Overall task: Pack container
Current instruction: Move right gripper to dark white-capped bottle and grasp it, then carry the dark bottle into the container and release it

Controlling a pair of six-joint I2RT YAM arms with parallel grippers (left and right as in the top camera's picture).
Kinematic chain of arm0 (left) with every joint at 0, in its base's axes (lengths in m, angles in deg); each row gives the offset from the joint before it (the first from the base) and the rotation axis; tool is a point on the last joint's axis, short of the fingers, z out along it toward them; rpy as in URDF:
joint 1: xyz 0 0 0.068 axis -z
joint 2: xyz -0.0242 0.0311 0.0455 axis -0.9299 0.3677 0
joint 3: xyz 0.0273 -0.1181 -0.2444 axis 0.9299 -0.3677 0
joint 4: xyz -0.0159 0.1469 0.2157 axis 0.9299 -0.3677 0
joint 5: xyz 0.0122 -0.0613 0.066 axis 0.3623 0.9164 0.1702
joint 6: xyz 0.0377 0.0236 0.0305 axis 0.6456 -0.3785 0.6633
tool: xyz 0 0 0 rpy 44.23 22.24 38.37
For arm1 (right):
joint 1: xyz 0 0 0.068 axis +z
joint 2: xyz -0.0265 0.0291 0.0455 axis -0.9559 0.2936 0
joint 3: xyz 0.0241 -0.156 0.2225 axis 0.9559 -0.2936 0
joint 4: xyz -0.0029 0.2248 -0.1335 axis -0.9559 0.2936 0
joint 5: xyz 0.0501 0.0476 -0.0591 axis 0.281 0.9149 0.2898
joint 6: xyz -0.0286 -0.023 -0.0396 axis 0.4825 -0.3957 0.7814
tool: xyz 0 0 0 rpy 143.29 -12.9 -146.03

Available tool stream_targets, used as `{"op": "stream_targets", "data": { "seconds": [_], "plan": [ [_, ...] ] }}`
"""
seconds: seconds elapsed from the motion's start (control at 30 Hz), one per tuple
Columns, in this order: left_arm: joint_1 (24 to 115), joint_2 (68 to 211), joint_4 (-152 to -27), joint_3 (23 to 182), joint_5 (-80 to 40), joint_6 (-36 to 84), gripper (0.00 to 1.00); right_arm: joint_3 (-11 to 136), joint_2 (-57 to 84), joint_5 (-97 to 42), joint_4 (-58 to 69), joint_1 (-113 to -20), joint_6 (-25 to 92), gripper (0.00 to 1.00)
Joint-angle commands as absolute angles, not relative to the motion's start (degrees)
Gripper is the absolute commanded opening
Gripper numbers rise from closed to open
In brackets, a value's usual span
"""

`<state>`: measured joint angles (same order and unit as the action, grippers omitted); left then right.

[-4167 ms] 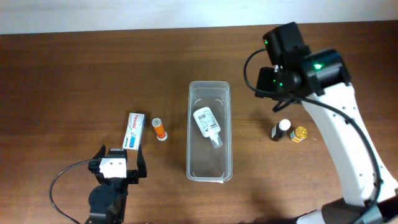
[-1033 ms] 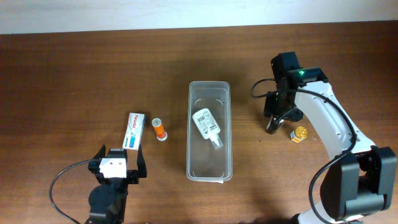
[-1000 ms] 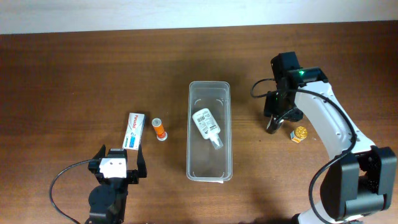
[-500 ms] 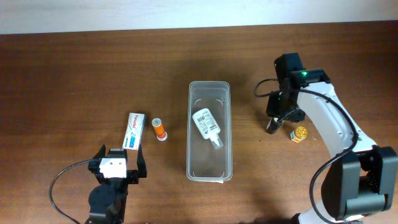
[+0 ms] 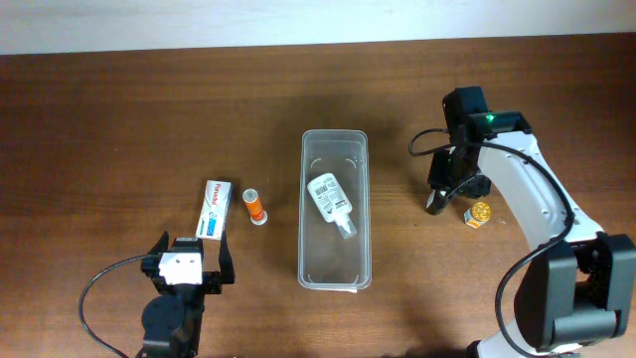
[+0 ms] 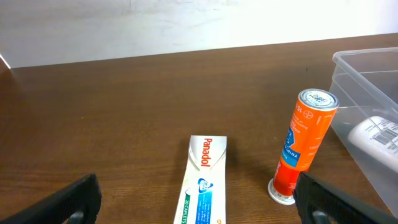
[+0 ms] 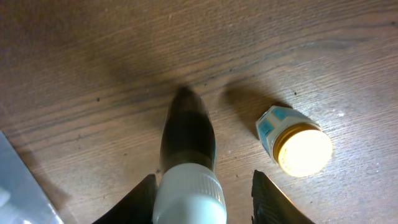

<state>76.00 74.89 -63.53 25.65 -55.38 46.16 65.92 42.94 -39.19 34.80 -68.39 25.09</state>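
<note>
The container (image 5: pixel 333 264), a long clear tub, stands mid-table with a white bottle (image 5: pixel 330 198) lying in it. My right gripper (image 5: pixel 443 199) is open, its fingers on either side of an upright dark bottle with a white cap (image 7: pixel 186 140). In the right wrist view the gripper (image 7: pixel 202 199) has the left finger against the cap and the right finger apart from it. A small gold-lidded jar (image 7: pixel 297 142) stands just right of it. My left gripper (image 5: pixel 191 249) is open and empty, near a Panadol box (image 5: pixel 216 208) and an upright orange tube (image 5: pixel 254 206).
In the left wrist view the Panadol box (image 6: pixel 202 183) lies between the open fingers (image 6: pixel 199 202), the orange tube (image 6: pixel 305 146) stands to its right, and the container wall (image 6: pixel 367 74) is at far right. The gold-lidded jar (image 5: pixel 480 214) sits by the right arm.
My right gripper has come down from above the table onto the dark bottle and has drifted slightly right in the last second. The left arm has not moved.
</note>
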Motion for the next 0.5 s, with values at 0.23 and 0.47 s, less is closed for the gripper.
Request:
{"op": "stream_targets", "data": {
  "seconds": [0.23, 0.47],
  "plan": [
    [75.8, 74.5, -63.4, 25.3, -55.0, 47.1, 1.0, 65.3, 43.4, -36.8, 34.8, -68.5, 26.0, 0.33],
    [75.8, 74.5, -63.4, 25.3, -55.0, 47.1, 0.99, 65.7, 43.3, -35.9, 34.5, -68.5, 27.5, 0.18]
  ]
}}
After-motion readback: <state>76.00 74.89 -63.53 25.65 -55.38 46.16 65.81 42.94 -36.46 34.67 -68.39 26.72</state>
